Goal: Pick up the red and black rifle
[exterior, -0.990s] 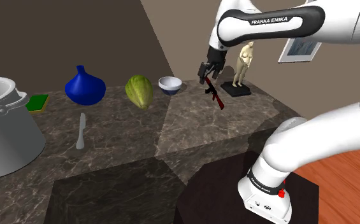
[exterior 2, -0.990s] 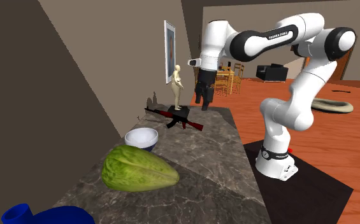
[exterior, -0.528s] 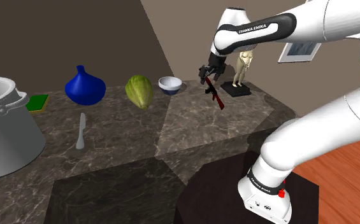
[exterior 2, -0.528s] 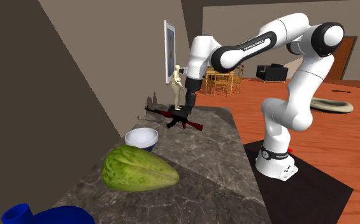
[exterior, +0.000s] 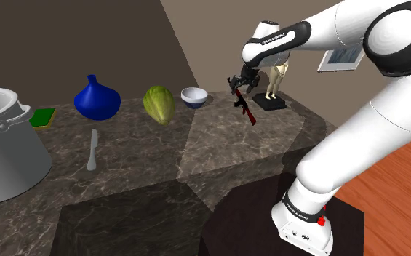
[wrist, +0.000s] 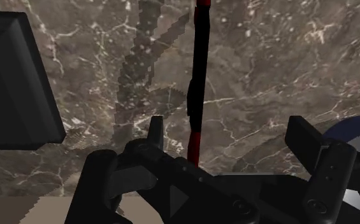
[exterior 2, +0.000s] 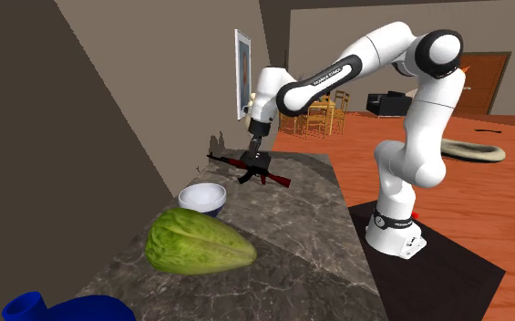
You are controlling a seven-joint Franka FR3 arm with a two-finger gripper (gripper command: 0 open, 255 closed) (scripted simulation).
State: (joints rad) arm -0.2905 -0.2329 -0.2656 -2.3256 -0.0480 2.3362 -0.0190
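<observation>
The red and black rifle (exterior: 247, 111) lies on the dark marble counter (exterior: 218, 138), right beside the figurine's black base (exterior: 271, 104). My gripper (exterior: 238, 90) hangs just over the rifle's upper end, pointing down at it. In the second exterior view the gripper (exterior 2: 252, 160) stands over the rifle's (exterior 2: 229, 162) middle. Seen from the wrist, the thin rifle (wrist: 199, 76) runs between my open fingers (wrist: 154, 129), nearer one of them, and neither finger touches it. The gripper (wrist: 230, 132) holds nothing.
A tan figurine (exterior: 277, 74) on its black base stands close behind the rifle. A white bowl (exterior: 193, 96), green cabbage (exterior: 158, 104), blue vase (exterior: 97, 98), knife (exterior: 92, 150), green sponge (exterior: 44, 116) and big metal pot (exterior: 4, 142) sit along the counter. The brown wall runs close behind.
The arm has swung toward the wall and the hand has come down from beside the figurine until its open fingers straddle the rifle. The rifle has not moved.
</observation>
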